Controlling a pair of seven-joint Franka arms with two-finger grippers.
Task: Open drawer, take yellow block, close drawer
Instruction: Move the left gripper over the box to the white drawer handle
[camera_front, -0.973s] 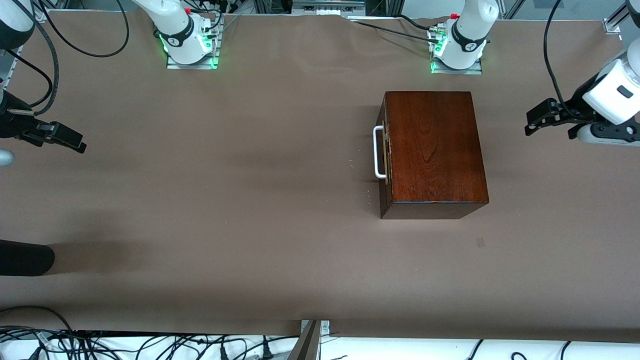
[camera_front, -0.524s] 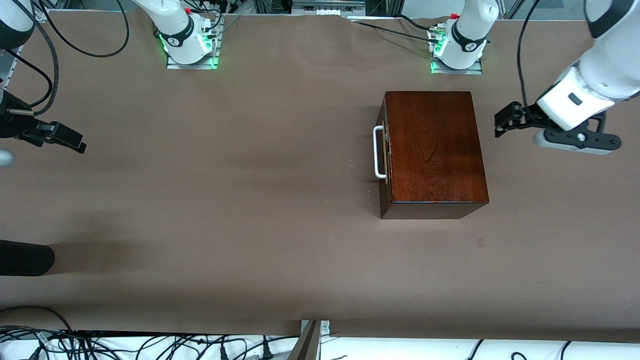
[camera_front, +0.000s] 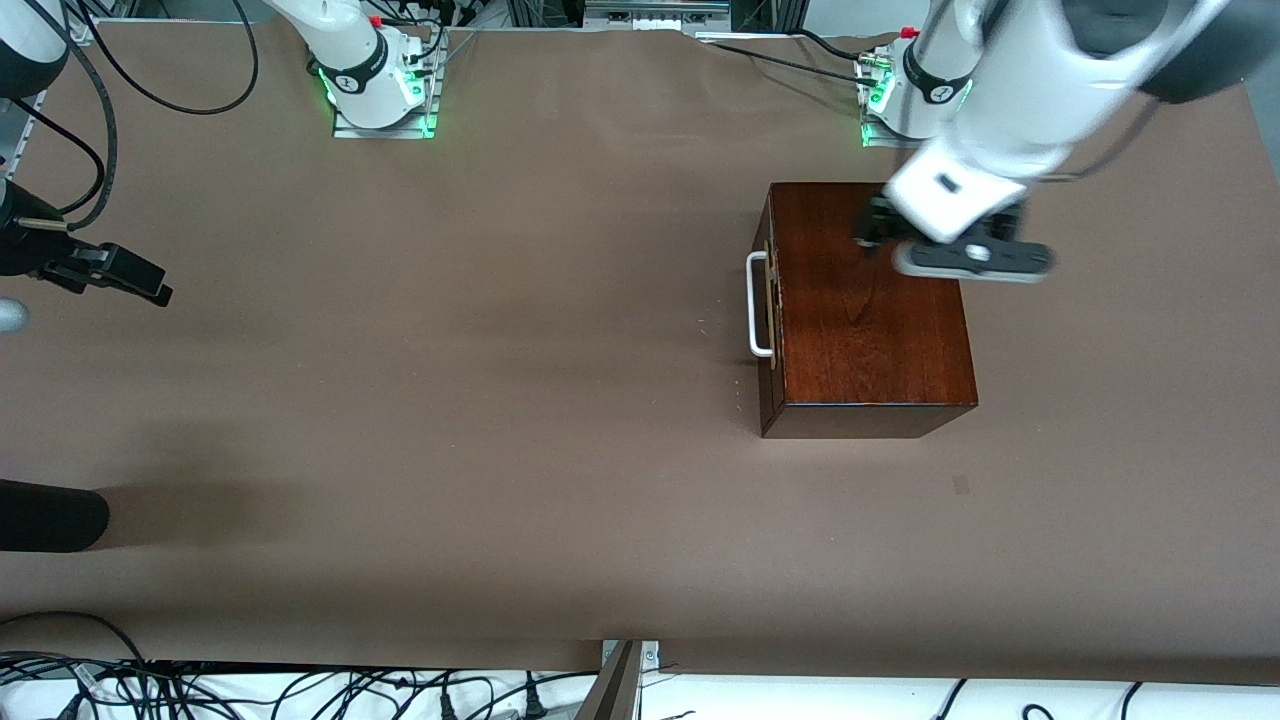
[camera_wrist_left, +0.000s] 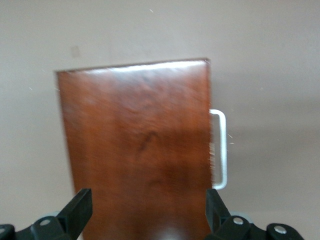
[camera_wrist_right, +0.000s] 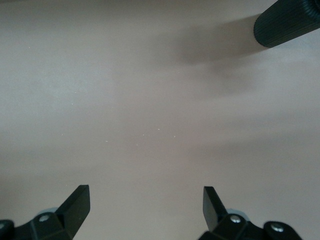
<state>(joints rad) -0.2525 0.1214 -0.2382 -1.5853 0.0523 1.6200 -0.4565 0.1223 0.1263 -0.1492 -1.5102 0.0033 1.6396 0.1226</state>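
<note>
Overhead, left pincer (camera_front: 868, 232) spread above the shut drawer (camera_front: 768, 305), seemingly untouching, right pincer (camera_front: 135, 278) spread, waiting.

The right gripper (camera_wrist_right: 145, 205) hangs over bare brown table (camera_wrist_right: 150, 100), its two black fingertips (camera_wrist_right: 77, 200) spread wide apart with nothing between them. A dark ribbed cylinder (camera_wrist_right: 287, 22) stands on the tabletop well apart from the fingers, throwing a soft shadow beside it. A few tiny pale specks dot the surface between the cylinder and the gripper.
</note>
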